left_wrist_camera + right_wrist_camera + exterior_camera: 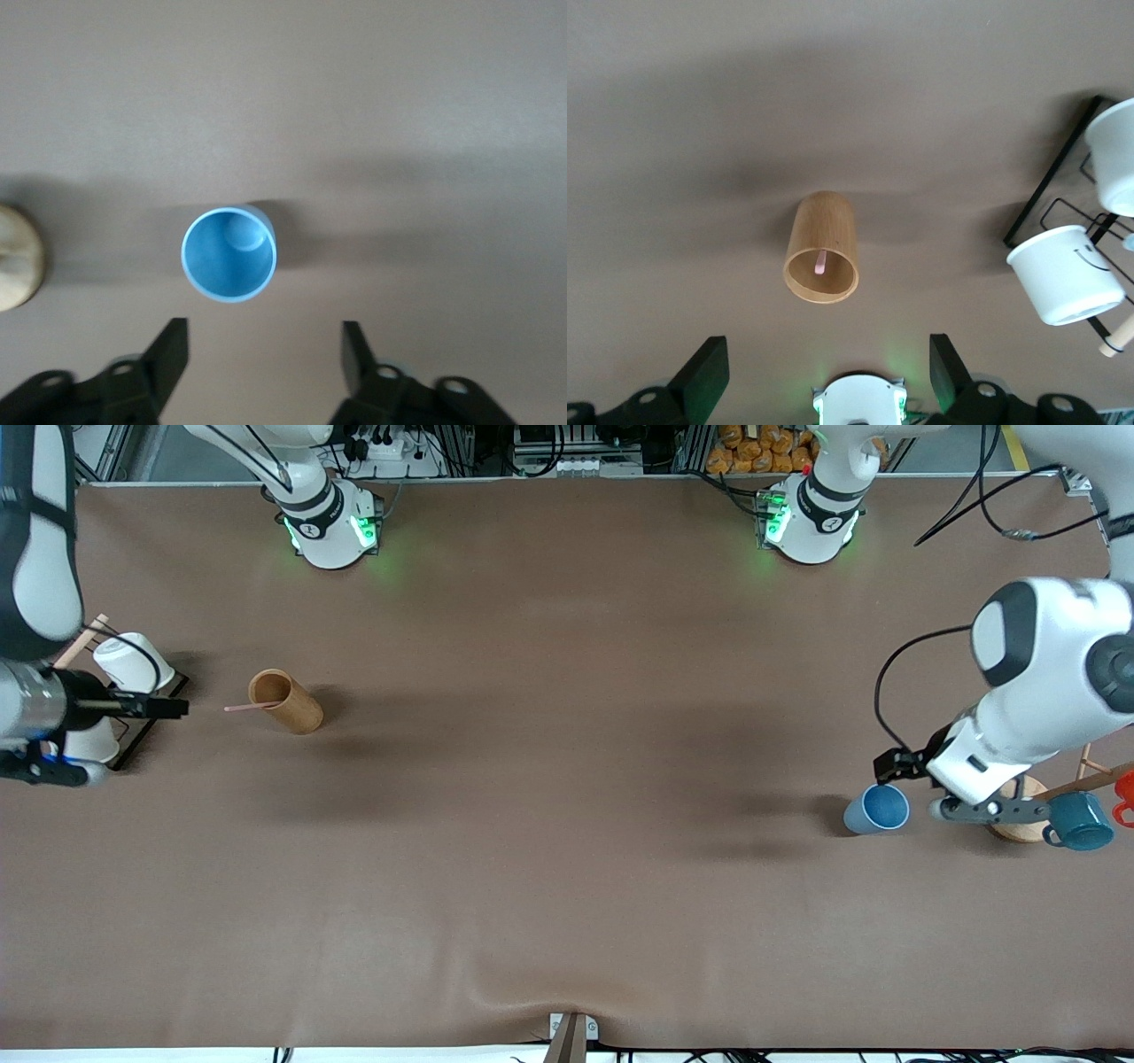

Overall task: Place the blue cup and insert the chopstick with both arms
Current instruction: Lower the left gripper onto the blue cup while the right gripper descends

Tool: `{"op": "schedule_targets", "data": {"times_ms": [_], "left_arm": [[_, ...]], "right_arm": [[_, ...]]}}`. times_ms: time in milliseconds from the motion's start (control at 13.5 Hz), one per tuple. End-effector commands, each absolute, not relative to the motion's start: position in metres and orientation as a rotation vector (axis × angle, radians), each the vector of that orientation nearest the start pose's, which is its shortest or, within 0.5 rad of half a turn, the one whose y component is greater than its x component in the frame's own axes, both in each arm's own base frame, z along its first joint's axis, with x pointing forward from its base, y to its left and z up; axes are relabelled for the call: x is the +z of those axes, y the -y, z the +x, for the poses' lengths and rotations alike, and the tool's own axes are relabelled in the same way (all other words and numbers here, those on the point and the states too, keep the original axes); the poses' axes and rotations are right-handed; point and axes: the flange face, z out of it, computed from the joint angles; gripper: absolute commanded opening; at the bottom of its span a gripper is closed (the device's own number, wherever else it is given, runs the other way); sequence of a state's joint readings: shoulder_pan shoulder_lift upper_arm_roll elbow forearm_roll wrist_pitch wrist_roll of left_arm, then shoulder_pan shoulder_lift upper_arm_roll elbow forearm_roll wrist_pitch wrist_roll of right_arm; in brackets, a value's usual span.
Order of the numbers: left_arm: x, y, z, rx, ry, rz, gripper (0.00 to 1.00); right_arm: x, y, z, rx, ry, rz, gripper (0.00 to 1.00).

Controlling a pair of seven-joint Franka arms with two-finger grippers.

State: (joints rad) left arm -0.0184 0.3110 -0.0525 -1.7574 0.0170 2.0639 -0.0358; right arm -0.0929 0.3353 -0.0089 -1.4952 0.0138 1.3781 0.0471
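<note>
Sitting cup: the blue cup (877,809) stands upright, mouth up, on the table at the left arm's end, beside a teal mug (1081,821).
Left gripper: left gripper (266,350) hangs over it, jaws wide, holding nothing.
Chopstick: chopstick (252,708) leans out of the wooden cylinder (285,701), pointing toward the right arm's end.
Right gripper: right gripper (829,367) spread wide, nothing held.
Views: the front and right wrist views look into the cylinder's bore.

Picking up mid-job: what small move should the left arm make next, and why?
Probably lower the open left gripper around the small light-blue plastic cup and close. The cup stands upright, ungrasped, just ahead of the spread fingers. The thin pink chopstick sits in the tan wooden cylinder; the right gripper hovers open.
</note>
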Motion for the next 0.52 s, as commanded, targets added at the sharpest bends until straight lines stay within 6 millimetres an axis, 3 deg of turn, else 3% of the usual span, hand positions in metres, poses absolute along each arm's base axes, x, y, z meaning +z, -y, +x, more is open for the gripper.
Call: {"op": "schedule_targets", "data": {"times_ms": [0,222,444], "left_arm": [[0.363,0.026,0.649,-0.004,-0.064,-3.129,0.69],[0.353,0.021,0.651,0.000,-0.073,-3.110,0.70],[0.333,0.010,0.656,-0.004,-0.081,-3.083,0.69]], "right_arm": [[0.423,0.051,0.594,0.811,-0.208,-2.933,0.89],[0.389,0.060,0.591,0.878,-0.246,-2.846,0.76],[0.370,0.061,0.593,0.915,-0.251,-2.832,0.74]]}}
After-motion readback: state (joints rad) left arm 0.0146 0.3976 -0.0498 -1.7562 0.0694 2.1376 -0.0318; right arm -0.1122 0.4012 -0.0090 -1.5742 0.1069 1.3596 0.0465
